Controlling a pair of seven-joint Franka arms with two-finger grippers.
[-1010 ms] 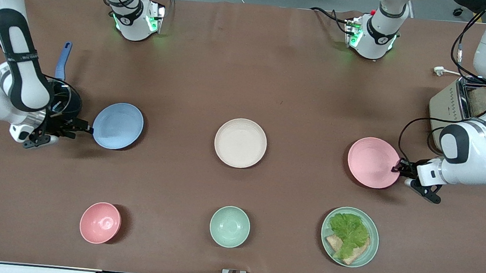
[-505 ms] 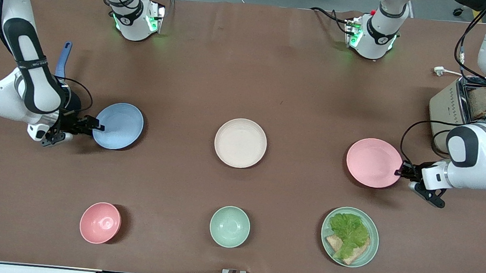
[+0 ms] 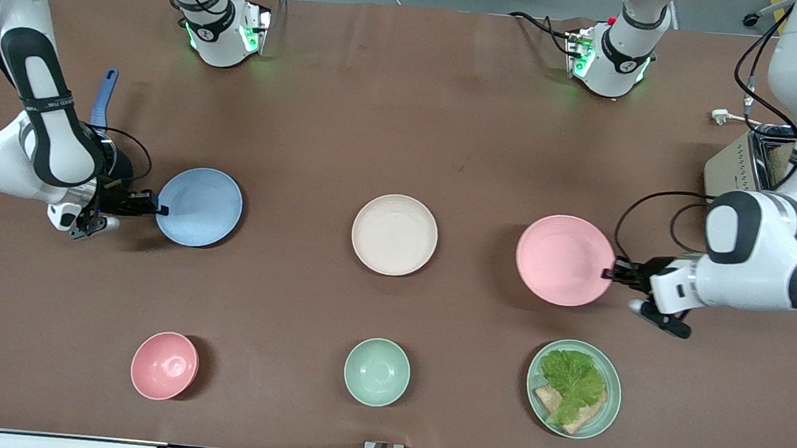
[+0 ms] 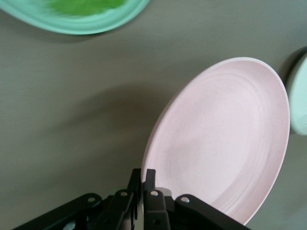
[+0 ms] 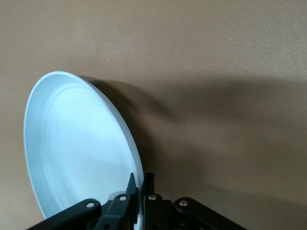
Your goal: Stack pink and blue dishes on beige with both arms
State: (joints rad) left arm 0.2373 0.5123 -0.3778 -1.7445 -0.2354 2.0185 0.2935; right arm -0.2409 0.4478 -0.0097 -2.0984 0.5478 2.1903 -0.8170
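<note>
Now the pink plate point(image 3: 564, 260) hangs off the table, pinched at its rim by the left gripper point(image 3: 612, 275), whose fingers are closed on the edge in the left wrist view point(image 4: 142, 191). Since half a second ago it has travelled from the left arm's end of the table toward the beige plate point(image 3: 394, 234) and casts a wide shadow on the cloth. The blue plate point(image 3: 199, 206) is clamped at its rim by the right gripper point(image 3: 159, 209); the right wrist view shows the fingers together on the edge point(image 5: 140, 191) and the plate point(image 5: 81, 148) tipped up over its shadow. It has shifted only slightly toward the beige plate, which lies flat at the table's middle, between the two, untouched.

Nearer the front camera sit a pink bowl point(image 3: 165, 365), a green bowl point(image 3: 377, 371) and a green plate point(image 3: 574, 389) with lettuce point(image 3: 571, 376) and bread point(image 3: 580, 417); nothing lies between either carried plate and the beige one. A toaster point(image 3: 746, 171) stands at the left arm's end, partly hidden by that arm, and a blue-handled pan point(image 3: 104, 101) lies by the right arm. The table point(image 3: 408, 109) is covered in brown cloth.
</note>
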